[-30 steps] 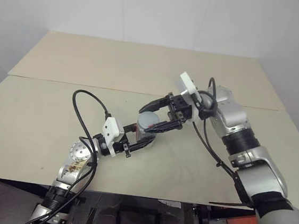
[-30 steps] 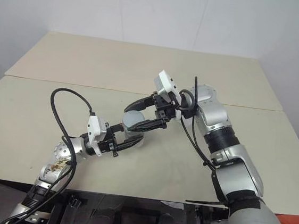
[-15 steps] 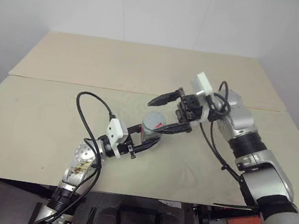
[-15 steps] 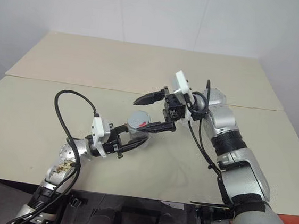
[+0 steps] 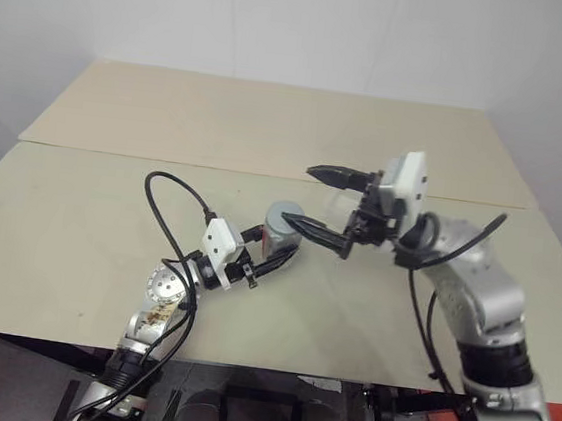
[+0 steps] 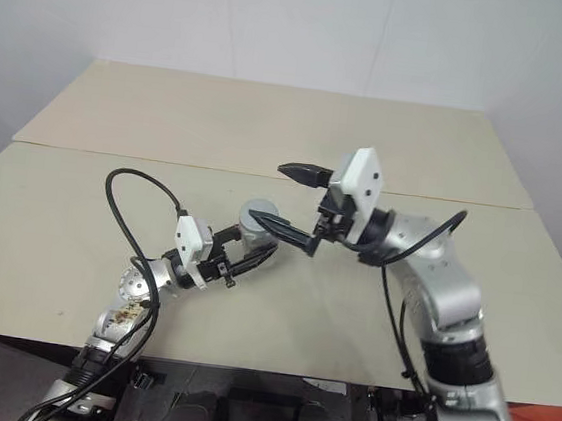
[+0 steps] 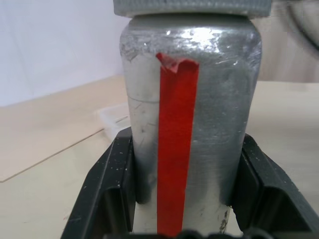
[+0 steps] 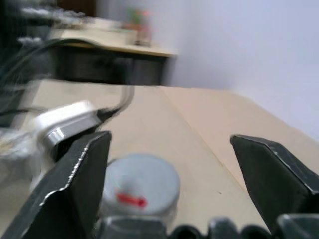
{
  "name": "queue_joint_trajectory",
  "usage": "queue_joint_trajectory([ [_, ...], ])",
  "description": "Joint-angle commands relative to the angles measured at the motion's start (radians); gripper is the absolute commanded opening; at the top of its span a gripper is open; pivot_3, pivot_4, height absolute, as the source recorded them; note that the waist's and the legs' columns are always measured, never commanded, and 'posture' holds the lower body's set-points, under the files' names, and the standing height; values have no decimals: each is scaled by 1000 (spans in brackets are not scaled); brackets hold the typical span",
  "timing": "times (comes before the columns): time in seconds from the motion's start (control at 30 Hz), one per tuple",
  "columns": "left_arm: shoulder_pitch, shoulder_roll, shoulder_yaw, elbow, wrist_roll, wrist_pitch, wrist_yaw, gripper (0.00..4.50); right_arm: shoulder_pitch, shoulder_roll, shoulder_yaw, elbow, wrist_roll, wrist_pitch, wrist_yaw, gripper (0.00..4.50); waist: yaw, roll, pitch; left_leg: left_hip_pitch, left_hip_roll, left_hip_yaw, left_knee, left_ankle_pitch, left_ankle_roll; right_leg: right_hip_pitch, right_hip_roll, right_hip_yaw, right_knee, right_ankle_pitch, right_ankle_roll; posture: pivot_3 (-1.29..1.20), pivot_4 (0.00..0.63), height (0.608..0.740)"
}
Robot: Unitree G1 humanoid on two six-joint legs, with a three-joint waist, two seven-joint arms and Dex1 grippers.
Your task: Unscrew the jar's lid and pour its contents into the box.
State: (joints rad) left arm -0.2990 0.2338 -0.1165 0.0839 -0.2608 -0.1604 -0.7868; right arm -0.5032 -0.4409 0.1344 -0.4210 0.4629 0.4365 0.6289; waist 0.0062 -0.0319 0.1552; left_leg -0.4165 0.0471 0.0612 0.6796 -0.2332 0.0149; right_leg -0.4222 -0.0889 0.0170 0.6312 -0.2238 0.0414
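Note:
The silvery-grey jar (image 5: 281,233) with a red stripe (image 7: 177,149) stands upright just above the table. My left gripper (image 5: 273,246) is shut on its body, with a black finger (image 7: 107,189) on each side. The grey lid (image 5: 283,213) with a small red mark (image 8: 130,200) sits on the jar's top. My right gripper (image 5: 320,205) is open, above the lid and apart from it, with both fingers above lid height. A pale clear edge, possibly the box (image 7: 113,113), peeks out behind the jar.
The jar hangs over the near tan table (image 5: 57,237). A second tan tabletop (image 5: 231,115) adjoins it at the back, along a seam. A white wall rises behind it. A black cable (image 5: 167,199) loops above my left arm.
My right gripper was shut on the lid; it has opened, let go and drawn back to the right while its wrist turned. The left gripper keeps hold of the jar in about the same place.

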Motion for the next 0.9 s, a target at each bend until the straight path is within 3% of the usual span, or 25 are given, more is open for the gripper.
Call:
queue_joint_trajectory([
  [0.03, -21, -10, 9, 8, 22, -41, 29, 2092, 27, 58, 27, -152, -102, 77, -198, 4434, 1, 0, 0, 0, -1, 0, 0, 0, 0, 0, 0, 0, 0, 0, 0, 0, 150, 740],
  [0.23, -28, -22, 6, 16, 27, -46, 39, 2092, 68, 144, 106, -234, -210, 190, -356, 4434, 1, 0, 0, 0, -1, 0, 0, 0, 0, 1, 0, 0, -1, 0, 0, 0, 150, 740],
  [0.9, -34, -30, 7, 17, 30, -55, 47, 2092, 109, 241, 117, -224, -226, 269, -393, 4434, -9, 0, 0, 0, -1, -1, 0, 0, 0, 1, 0, 0, -1, 0, 1, 0, 150, 740],
])
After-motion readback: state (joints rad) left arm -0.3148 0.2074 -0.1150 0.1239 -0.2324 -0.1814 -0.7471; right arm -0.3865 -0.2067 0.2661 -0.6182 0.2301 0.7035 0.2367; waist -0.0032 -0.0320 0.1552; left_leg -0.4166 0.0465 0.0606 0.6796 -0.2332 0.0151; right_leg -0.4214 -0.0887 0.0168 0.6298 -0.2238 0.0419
